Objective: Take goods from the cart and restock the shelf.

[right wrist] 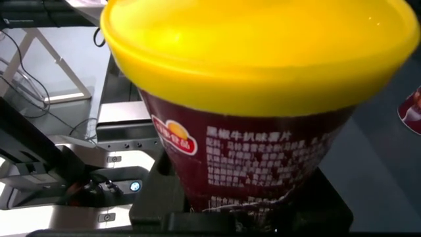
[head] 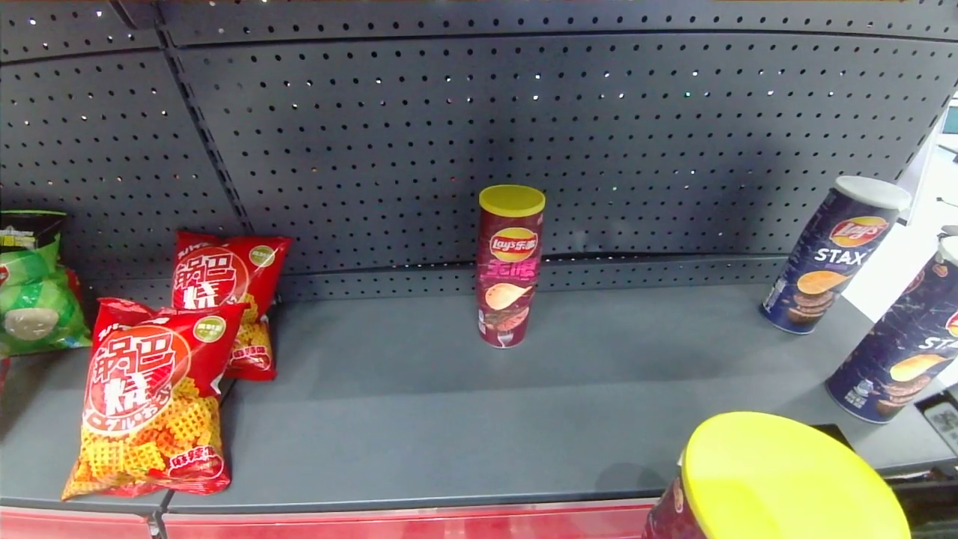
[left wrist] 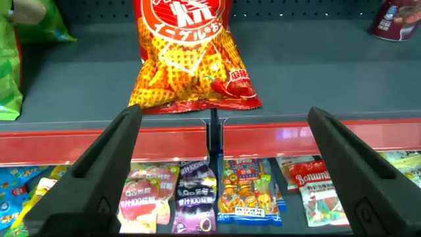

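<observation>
1. One can (head: 778, 479), maroon w/ yellow lid, is clamped upright in the right claw (right wrist: 250, 222). It's just short of the red front lip (head: 374, 522), on the right side.
2. Left claw (left wrist: 223, 113) gapes wide & empty, low before the lip, facing a red snack bag (left wrist: 191, 59).
3. Shelf (head: 449, 419) has open room ahead & left of the held can. Right arm is nearer, so I'd guess up and fwd over the lip, axis kept vertical.
4. A blue can (head: 898, 352) crowds the right. The twin maroon can (head: 511, 266) stands farther back, centre.
</observation>
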Robot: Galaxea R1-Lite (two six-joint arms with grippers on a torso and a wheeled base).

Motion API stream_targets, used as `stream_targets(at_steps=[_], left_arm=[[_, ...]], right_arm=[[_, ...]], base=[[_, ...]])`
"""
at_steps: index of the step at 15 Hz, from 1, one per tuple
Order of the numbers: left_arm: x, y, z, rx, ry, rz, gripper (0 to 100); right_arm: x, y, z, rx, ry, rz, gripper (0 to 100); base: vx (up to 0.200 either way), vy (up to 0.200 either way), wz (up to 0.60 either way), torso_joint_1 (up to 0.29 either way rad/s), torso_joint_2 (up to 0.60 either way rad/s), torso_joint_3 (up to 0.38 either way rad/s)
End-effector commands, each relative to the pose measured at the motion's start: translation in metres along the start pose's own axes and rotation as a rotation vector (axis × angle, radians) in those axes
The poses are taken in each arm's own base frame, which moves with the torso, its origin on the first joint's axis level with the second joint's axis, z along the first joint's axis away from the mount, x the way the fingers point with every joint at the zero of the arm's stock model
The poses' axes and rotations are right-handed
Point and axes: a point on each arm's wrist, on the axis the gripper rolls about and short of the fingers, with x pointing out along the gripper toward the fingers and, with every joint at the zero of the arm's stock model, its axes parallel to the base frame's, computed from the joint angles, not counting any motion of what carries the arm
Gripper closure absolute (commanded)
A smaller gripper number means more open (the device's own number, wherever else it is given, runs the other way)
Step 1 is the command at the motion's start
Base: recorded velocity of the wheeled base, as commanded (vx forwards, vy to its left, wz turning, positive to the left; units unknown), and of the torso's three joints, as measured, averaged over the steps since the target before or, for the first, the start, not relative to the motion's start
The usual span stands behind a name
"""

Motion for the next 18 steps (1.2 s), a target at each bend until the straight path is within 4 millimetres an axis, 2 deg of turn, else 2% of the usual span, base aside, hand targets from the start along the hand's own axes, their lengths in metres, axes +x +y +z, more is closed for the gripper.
stream_targets(at_steps=[1, 4, 5, 6, 8, 9, 10, 11, 12, 13, 15, 16, 18], left_arm=[[0.000, 0.000, 0.000, -0.006, 0.002, -0.001, 0], [0.000, -0.001, 0.000, 0.027, -0.002, -0.042, 0], [-0.002, -0.002, 0.008, 0.061, -0.038, -0.081, 0], [-0.005, -0.003, 0.046, 0.075, -0.092, -0.126, 0], [0.012, -0.006, 0.121, 0.065, -0.106, -0.221, 0], [0.029, -0.006, 0.146, 0.073, -0.102, -0.230, 0], [0.045, -0.006, 0.162, 0.088, -0.121, -0.234, 0], [0.076, -0.008, 0.178, 0.113, -0.144, -0.260, 0], [0.102, -0.011, 0.185, 0.122, -0.161, -0.314, 0], [0.120, -0.019, 0.185, 0.116, -0.162, -0.393, 0], [0.137, -0.038, 0.179, 0.103, -0.118, -0.528, 0], [0.153, -0.057, 0.171, 0.106, -0.061, -0.631, 0], [0.177, -0.079, 0.167, 0.108, -0.058, -0.698, 0]], right_arm=[[0.000, -0.001, 0.002, -0.003, -0.005, -0.001, 100], [0.000, -0.001, 0.003, -0.005, -0.010, -0.004, 100], [0.000, -0.001, 0.003, -0.003, -0.010, -0.004, 100], [0.000, -0.001, 0.004, -0.003, -0.011, -0.004, 100], [0.000, -0.001, 0.002, 0.002, -0.006, -0.001, 100], [0.000, -0.001, 0.001, 0.004, -0.004, -0.002, 100], [0.000, -0.001, 0.001, 0.004, -0.004, -0.002, 100], [0.000, -0.001, 0.003, 0.003, -0.009, -0.004, 100], [0.001, -0.002, 0.003, 0.005, -0.010, -0.004, 100], [0.001, -0.003, 0.004, 0.005, -0.010, -0.004, 100], [0.002, -0.004, 0.004, 0.014, -0.007, -0.003, 100], [0.002, -0.004, 0.004, 0.016, -0.007, -0.006, 100], [0.000, -0.005, 0.005, 0.021, -0.011, -0.018, 100]], base=[[0.000, 0.000, 0.00, 0.000, 0.00, 0.000], [0.000, 0.000, 0.00, 0.000, 0.00, 0.000], [0.000, 0.000, 0.00, 0.000, 0.00, 0.000], [0.000, 0.000, 0.00, 0.000, 0.00, 0.000], [0.000, 0.000, 0.00, 0.000, 0.00, 0.000], [0.000, 0.000, 0.00, 0.000, 0.00, 0.000], [0.000, 0.000, 0.00, 0.000, 0.00, 0.000], [0.000, 0.000, 0.00, 0.000, 0.00, 0.000], [0.000, 0.000, 0.00, 0.000, 0.00, 0.000], [0.000, 0.000, 0.00, 0.000, 0.00, 0.000], [0.000, 0.000, 0.00, 0.000, 0.00, 0.000], [0.000, 0.000, 0.00, 0.000, 0.00, 0.000], [0.000, 0.000, 0.00, 0.000, 0.00, 0.000]])
